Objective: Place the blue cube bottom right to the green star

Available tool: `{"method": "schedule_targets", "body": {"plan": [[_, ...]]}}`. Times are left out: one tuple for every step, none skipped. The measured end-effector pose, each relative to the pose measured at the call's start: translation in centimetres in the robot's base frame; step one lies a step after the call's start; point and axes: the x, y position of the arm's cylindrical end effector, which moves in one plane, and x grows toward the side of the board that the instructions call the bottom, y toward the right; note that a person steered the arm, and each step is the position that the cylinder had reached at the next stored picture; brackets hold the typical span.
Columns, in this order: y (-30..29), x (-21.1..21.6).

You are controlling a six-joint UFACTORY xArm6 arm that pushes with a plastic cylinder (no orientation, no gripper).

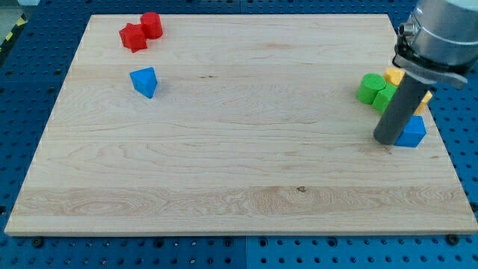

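Observation:
The blue cube (412,132) sits near the board's right edge. My tip (388,140) rests on the board touching the cube's left side. The rod rises from there to the view's top right and hides part of the green pieces. A green block (369,87) and a second green piece, the green star (385,99), sit just above and left of the cube, partly hidden by the rod. Which of the two is the star is hard to tell.
Yellow blocks (394,76) lie behind the green pieces, partly hidden by the arm. A blue triangular block (144,81) sits at the upper left. A red star (134,37) and a red cylinder (152,25) sit at the top left. The wooden board (224,164) lies on a blue perforated table.

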Motion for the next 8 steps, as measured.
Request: {"method": "schedule_targets", "body": {"plan": [[1.5, 1.3], [4.6, 1.2], [4.6, 1.2], [2.1, 1.2], [-2.3, 0.8], [-2.5, 0.5], [-2.9, -1.3], [-2.8, -2.6]]}}
